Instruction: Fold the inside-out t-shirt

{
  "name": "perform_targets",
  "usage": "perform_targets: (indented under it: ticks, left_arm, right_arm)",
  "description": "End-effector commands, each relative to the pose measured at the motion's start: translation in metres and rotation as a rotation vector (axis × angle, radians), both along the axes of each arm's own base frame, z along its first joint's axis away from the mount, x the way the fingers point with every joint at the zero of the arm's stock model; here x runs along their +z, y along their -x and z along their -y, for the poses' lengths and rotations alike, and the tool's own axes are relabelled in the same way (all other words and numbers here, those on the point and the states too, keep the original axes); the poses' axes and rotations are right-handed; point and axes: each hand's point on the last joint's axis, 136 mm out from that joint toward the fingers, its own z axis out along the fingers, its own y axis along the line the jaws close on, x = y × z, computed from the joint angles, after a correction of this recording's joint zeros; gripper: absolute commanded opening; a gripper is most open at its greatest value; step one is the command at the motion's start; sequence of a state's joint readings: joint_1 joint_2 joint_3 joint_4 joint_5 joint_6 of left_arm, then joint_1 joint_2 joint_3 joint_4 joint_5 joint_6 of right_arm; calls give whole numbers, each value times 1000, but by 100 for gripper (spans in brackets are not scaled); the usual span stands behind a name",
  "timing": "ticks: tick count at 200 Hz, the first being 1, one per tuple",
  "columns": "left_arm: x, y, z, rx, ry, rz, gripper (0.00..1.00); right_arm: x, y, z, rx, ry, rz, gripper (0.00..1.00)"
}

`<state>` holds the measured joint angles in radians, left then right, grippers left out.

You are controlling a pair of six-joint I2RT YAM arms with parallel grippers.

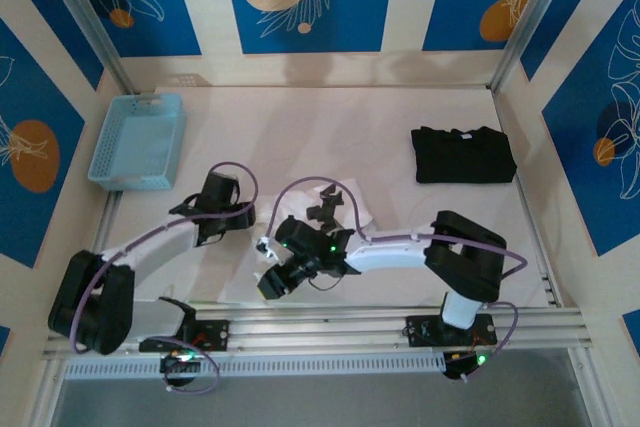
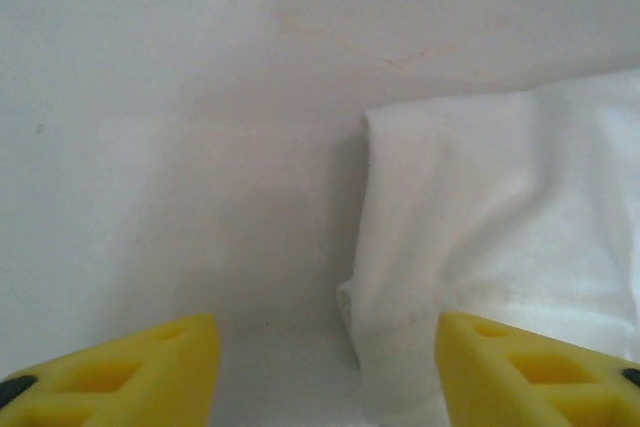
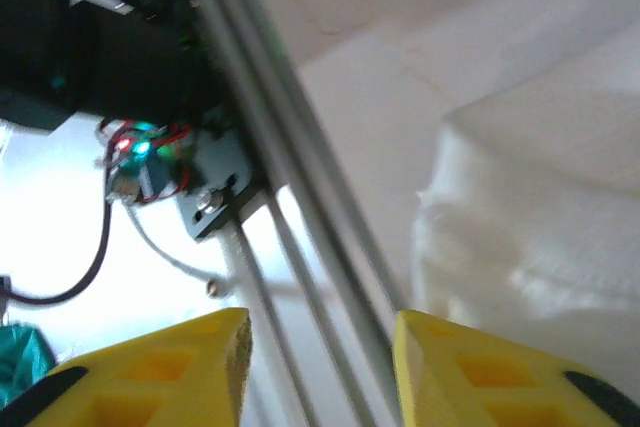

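One blue basket (image 1: pixel 135 142) is noted at 10 o'clock on the table (image 1: pixel 330 127) and one black folded garment (image 1: pixel 462 155) at 2 o'clock, both well apart from the work. One white t-shirt (image 1: pixel 330 193) lies bunched just below centre, toward 6 o'clock. It is largely covered from above by the two arms, and its outline is lost against the pale table. Left gripper (image 2: pixel 325 357): fingers parted, nothing held; a folded shirt edge is seen at 3 o'clock, and contact cannot be told. Right gripper (image 3: pixel 320 357): fingers parted, empty; the rail (image 3: pixel 300 197) shows blurred beyond the gap, with the shirt at 3 o'clock.
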<state>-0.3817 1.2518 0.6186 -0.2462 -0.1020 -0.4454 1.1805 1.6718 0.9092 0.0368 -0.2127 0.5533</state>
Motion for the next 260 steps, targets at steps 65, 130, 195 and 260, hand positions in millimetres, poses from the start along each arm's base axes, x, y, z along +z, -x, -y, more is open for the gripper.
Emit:
perform_targets:
  ticks: [65, 130, 195, 260]
  left_arm:
    - [24, -1, 67, -193, 254, 57, 69]
    - [-22, -16, 29, -40, 81, -18, 54]
    - [-21, -4, -15, 26, -69, 6, 60]
    - [23, 38, 33, -77, 198, 7, 69]
  right_arm:
    - [7, -53, 32, -208, -2, 96, 38]
    - [-56, -14, -5, -89, 87, -12, 29]
    - [10, -13, 14, -29, -48, 95, 40]
    - [23, -118, 100, -377, 24, 109, 47]
